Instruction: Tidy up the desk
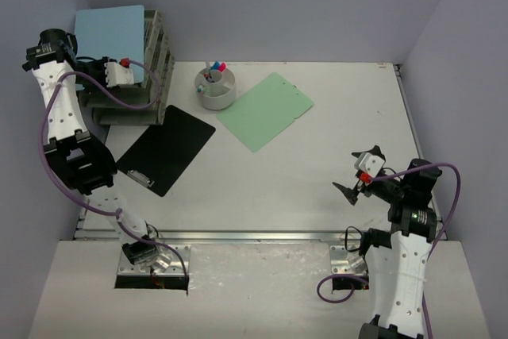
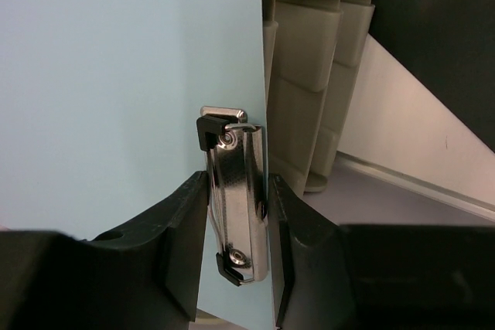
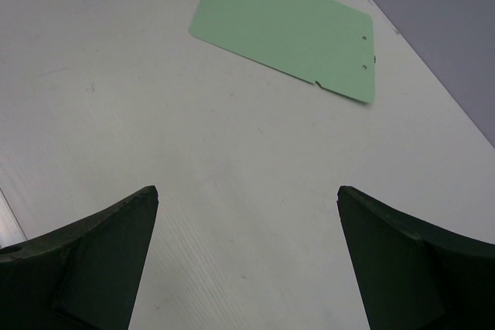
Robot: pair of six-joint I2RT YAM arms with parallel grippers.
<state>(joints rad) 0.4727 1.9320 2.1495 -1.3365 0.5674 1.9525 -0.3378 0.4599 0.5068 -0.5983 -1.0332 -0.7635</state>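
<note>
The round cup point(image 1: 216, 91) holds markers point(image 1: 216, 67); the blue clipboard point(image 2: 116, 98) lies over the grey trays point(image 1: 160, 47). Your left claw point(image 2: 236, 195) clamps its metal clip point(image 2: 238, 229). Your right claw point(image 3: 247, 191) gapes empty above the white counter point(image 1: 302, 176).

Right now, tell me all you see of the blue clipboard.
The blue clipboard is a thin pale blue board, seemingly plastic, with rounded corners and a silver metal clip, black-tipped, at one edge. The left gripper is shut on that clip. The board sits over the grey trays at far left; whether it rests on them is unclear.
</note>
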